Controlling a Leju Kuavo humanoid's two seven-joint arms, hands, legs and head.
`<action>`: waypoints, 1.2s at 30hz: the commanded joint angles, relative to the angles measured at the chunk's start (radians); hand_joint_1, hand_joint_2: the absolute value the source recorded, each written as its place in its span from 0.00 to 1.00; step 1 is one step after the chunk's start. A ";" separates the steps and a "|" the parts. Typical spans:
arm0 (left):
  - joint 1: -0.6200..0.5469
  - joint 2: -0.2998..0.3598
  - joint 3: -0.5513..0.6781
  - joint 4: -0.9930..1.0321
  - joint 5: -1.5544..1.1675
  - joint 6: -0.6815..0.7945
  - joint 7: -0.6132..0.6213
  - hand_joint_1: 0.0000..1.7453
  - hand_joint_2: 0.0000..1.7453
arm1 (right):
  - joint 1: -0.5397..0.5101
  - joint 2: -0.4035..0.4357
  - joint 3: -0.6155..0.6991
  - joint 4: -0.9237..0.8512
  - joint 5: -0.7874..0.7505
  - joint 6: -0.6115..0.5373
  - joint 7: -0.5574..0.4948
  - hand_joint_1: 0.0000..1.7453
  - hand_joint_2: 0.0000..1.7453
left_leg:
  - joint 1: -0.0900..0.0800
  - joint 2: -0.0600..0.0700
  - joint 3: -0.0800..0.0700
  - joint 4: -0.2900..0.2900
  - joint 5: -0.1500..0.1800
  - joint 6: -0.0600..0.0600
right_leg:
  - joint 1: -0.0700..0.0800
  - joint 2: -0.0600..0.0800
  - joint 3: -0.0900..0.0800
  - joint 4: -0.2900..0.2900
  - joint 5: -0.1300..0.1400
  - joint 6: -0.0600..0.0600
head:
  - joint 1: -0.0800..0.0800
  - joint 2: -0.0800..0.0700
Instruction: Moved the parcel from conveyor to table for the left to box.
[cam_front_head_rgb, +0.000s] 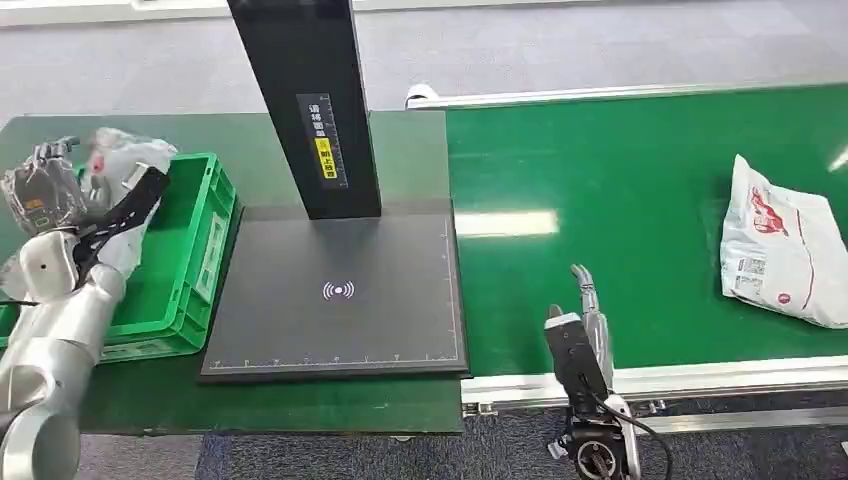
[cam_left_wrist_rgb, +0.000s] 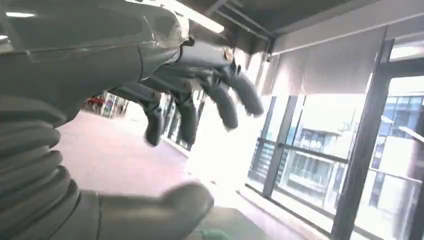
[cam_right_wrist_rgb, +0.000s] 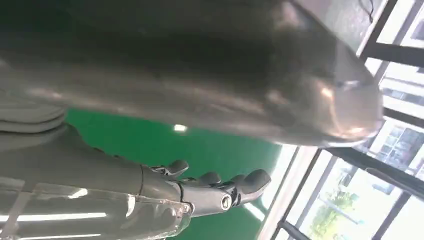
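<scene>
A white parcel (cam_front_head_rgb: 780, 245) with red print lies on the green conveyor belt (cam_front_head_rgb: 640, 190) at the far right. My right hand (cam_front_head_rgb: 582, 325) hovers over the belt's near edge, well to the left of that parcel, with its fingers (cam_right_wrist_rgb: 240, 182) stretched out and nothing in them. A second crumpled pale bag (cam_front_head_rgb: 125, 160) lies in the green crate (cam_front_head_rgb: 195, 260) at the left. My left hand (cam_front_head_rgb: 42, 192) is raised over the crate beside that bag; its fingers (cam_left_wrist_rgb: 222, 102) are spread and empty.
A black scanner plate (cam_front_head_rgb: 340, 300) with a tall black post (cam_front_head_rgb: 305, 100) sits on the dark green table (cam_front_head_rgb: 410, 150) between the crate and the conveyor. The conveyor's silver rail (cam_front_head_rgb: 700, 378) runs along its near edge.
</scene>
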 joint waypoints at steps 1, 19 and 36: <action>-0.007 -0.080 0.056 0.001 0.159 -0.119 -0.094 0.00 1.00 | -0.068 -0.016 0.019 0.101 -0.048 0.052 0.007 0.00 0.00 | 0.000 -0.003 0.000 -0.001 0.001 0.001 | 0.000 -0.003 0.002 -0.002 0.000 0.000 | 0.000 0.000; 0.607 -0.278 -0.150 -0.827 1.235 -0.730 -0.412 0.00 1.00 | -0.068 0.022 0.043 0.158 -0.265 0.335 -0.190 0.00 1.00 | -0.002 0.001 0.006 -0.005 -0.001 0.002 | -0.002 0.001 0.006 -0.006 0.001 0.001 | 0.000 0.000; 0.748 -0.439 -0.226 -0.644 1.467 -0.818 -0.437 0.00 1.00 | -0.063 0.037 0.039 0.217 -0.261 0.365 -0.244 0.00 1.00 | -0.001 -0.001 0.002 -0.002 -0.002 0.000 | -0.001 0.000 0.002 -0.003 0.000 0.000 | 0.000 0.000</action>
